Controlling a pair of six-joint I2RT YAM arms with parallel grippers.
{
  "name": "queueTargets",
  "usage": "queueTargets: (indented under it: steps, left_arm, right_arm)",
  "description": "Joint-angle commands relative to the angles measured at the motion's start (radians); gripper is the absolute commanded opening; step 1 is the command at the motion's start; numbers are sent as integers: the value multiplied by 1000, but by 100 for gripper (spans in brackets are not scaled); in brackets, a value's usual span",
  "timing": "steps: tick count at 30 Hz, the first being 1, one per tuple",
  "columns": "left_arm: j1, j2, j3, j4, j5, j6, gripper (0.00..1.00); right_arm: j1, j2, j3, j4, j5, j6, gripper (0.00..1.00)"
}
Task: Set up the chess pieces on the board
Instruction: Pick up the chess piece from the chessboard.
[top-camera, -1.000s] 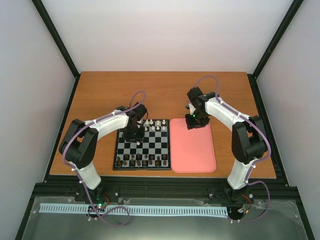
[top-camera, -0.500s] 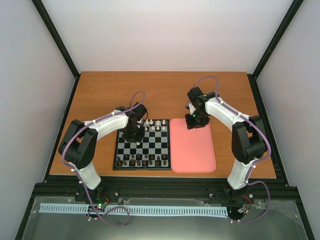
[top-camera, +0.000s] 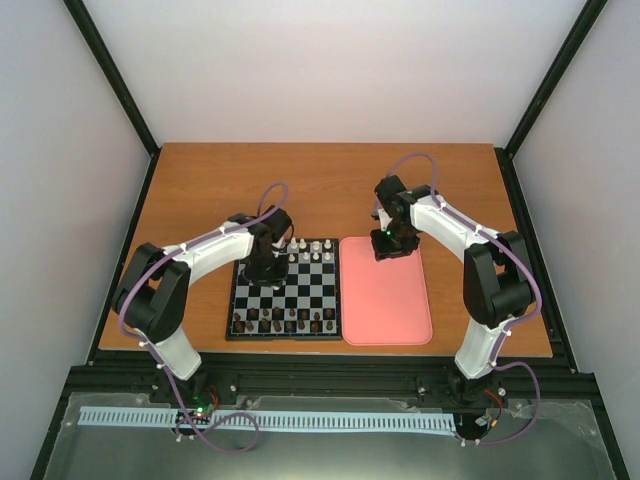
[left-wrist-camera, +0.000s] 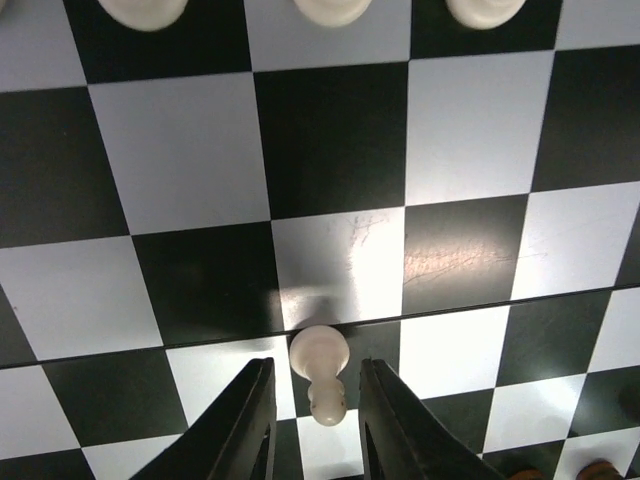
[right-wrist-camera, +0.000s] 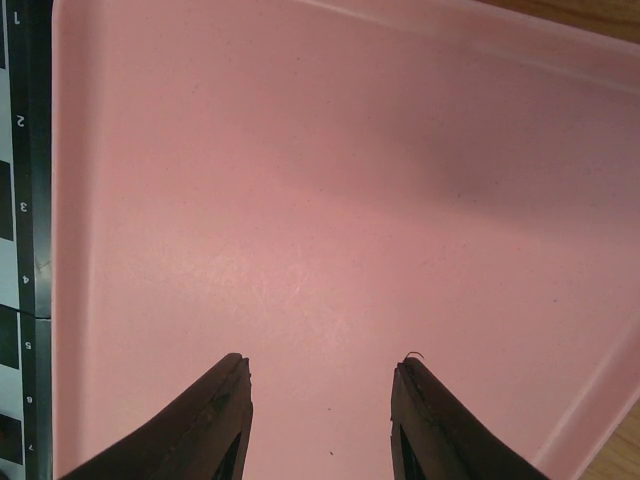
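The board (top-camera: 300, 290) lies left of centre. White chess pieces (top-camera: 310, 250) stand along its far rows. In the left wrist view one white pawn (left-wrist-camera: 319, 352) stands upright on the board (left-wrist-camera: 330, 140), and more white pieces (left-wrist-camera: 143, 10) show at the top edge. My left gripper (left-wrist-camera: 313, 362) straddles that pawn, its jaws close on either side with a thin strip of board showing at each. From above, the left gripper (top-camera: 266, 268) hangs over the board's far left part. My right gripper (right-wrist-camera: 322, 363) is open over the pink tray (right-wrist-camera: 300, 200), with nothing between its fingers.
Dark brown pieces (top-camera: 285, 322) line the board's near rows. The pink tray (top-camera: 385, 300) lies just right of the board, and my right gripper (top-camera: 388, 245) hovers over its far end. The board's numbered edge (right-wrist-camera: 25, 200) shows at the left of the right wrist view.
The left arm's elbow has shifted slightly to the left, while its gripper stays over the same part of the board. The right arm has not moved.
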Motion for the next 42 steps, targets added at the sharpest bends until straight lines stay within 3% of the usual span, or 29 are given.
queueTargets:
  steps: [1,12,42]
  left_arm:
    - [-11,-22,-12,-13,17,-1,26]
    - [-11,-16,-14,-2,24,-2,22]
    - [-10,13,34,-27,-9,20,23]
  right_arm:
    - [-10,-4,-9,6,13,-7,40]
    - [-11,-3,-18,6,12,-9,40]
    - [-10,-17,-38,14,8,-17,40]
